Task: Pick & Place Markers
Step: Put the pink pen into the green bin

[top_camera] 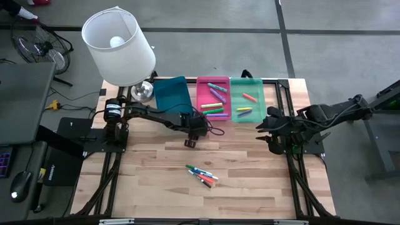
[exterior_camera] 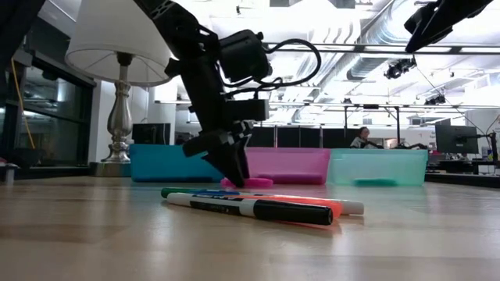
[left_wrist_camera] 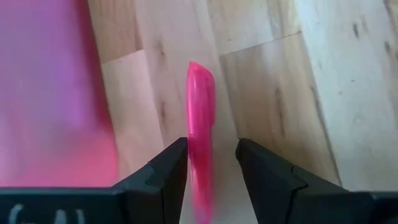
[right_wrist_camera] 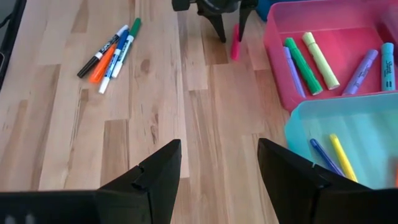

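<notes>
Partly done, by the look of it; sorting well under way but unfinished. Already lying in the pink rectangular plastic tray (right_wrist_camera: 273, 37): five markers countable from the right wrist view, namely a green one, a yellow one, two lilac ones and a teal one at the far edge. In the teal-green rectangular plastic tray (top_camera: 236, 100): about three from above (orange, yellow, blue), with a blue one beside a yellow in the right wrist view; exact count hard to settle. In the blue rectangular plastic tray (top_camera: 170, 94): nothing visible. Still loose on the pale wooden bench (top_camera: 250, 175): a small cluster of thin marker pens (top_camera: 202, 175), four counted (black-capped, orange, blue, green), lying side by side and touching, well apart from the trays; plus one short pink marker (left_wrist_camera: 200, 118) flat on the wood just beside the pink tray's front wall. Down over that pink marker, the left gripper (left_wrist_camera: 211, 155), fingers moderately apart on either side of the barrel and not closed on it; a pick apparently about to begin. Waiting raised near the right edge of the bench, the right gripper (right_wrist_camera: 217, 165), fingers wide and holding nothing. Left to do, on this judgement: five loose markers to lift and place. Also on the bench: one white-shaded lamp (top_camera: 119, 47); three trays in all.
</notes>
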Available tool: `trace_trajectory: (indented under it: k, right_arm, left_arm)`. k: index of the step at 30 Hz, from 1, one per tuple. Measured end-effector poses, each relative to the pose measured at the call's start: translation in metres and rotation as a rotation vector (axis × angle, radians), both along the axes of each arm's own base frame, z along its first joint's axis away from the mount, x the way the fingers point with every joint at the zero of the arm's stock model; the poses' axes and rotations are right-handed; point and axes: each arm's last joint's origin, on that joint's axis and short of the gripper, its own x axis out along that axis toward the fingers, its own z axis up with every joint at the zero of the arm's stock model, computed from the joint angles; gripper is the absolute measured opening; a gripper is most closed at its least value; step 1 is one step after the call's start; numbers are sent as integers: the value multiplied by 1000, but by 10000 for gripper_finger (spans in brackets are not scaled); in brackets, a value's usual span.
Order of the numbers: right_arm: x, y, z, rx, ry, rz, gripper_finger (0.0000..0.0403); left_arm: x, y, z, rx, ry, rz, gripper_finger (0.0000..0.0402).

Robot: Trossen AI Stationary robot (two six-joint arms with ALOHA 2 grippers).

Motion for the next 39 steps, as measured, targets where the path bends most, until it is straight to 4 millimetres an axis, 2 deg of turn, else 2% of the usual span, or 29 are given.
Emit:
trace_trajectory:
  k: [6, 14, 21, 31, 39]
  right_arm:
    - [0, 0, 0, -9, 5, -6, 201]
    - [-1, 0, -1, -7, 6, -9, 201]
    - [-1, 0, -1, -7, 6, -8, 201]
    - [-1, 0, -1, 16, 9, -13, 201]
    - [-1, 1, -1, 27, 9, -11, 201]
  left_arm:
    - [3, -5, 6, -25, 35, -14, 149]
    - [7, -18, 16, -164, 60, -53, 149]
    - [9, -37, 14, -211, 45, 34, 149]
    - [11, -57, 11, -194, -19, 298, 149]
    - [10, -63, 11, -183, -16, 318, 149]
